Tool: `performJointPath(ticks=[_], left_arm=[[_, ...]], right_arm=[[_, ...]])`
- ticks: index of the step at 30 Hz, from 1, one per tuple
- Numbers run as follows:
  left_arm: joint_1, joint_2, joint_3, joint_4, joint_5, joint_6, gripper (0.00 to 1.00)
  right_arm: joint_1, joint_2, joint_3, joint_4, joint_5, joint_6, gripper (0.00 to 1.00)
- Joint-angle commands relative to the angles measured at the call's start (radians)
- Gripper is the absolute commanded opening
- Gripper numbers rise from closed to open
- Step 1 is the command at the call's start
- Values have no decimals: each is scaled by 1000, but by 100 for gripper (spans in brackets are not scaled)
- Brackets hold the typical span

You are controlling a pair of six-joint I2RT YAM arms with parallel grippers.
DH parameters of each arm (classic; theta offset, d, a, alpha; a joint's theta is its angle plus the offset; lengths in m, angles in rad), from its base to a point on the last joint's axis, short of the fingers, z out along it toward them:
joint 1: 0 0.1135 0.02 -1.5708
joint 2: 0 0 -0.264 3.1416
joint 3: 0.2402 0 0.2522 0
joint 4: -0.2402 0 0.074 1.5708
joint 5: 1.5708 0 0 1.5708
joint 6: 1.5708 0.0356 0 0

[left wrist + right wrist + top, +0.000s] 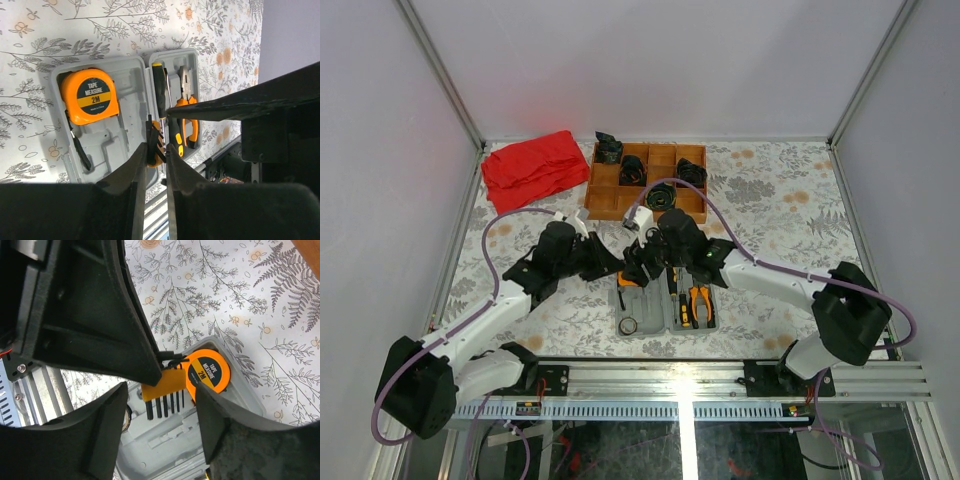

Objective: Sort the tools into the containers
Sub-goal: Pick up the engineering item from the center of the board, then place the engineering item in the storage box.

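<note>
meanwhile, the left gripper (156, 147) pinches a small orange plastic holder of black hex keys (155, 391) over the hinge of the open flat grey plastic tool case (120, 137) on the floral-print table (40, 30). the right gripper (161, 390) stands spread around the holder. a round orange tape measure (90, 95) sits in one half of the case.

hex-key holder (158, 150): partly hidden by left gripper (156, 154) | tape measure (207, 372): edge behind right gripper (161, 390)
</note>
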Motion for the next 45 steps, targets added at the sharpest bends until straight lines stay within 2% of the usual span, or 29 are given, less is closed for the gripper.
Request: performJointPath(ticks=[1,5,10,17,20,23,26,34,45], left_arm=[[-6,-19,27,-52,-79,50,0],[-6,-16,45,-106,-131,76,0],[-28,-4,51,-101,-132,96,0],[-176,66,154,-208,-316,150,0],[-238,104,199,-257,-382,143,0],[-245,117,224,-281,-390,63,0],[-245,118,230,-286,-387,-44,0],[-245,141,240,-279,-369,-173,0],[-246,140,239,-276,-336,-215,0]], right_arm=[[9,-92,-23,63,28,26,67],[9,-148,-78,66,102,63,74],[9,-240,-161,43,274,149,76],[8,-377,-223,-58,532,295,76],[7,-426,-261,-45,488,295,77],[7,-488,-352,77,386,246,76],[22,-543,-421,198,331,194,70],[203,-426,-370,240,442,38,65],[247,-243,-265,276,492,-50,61]])
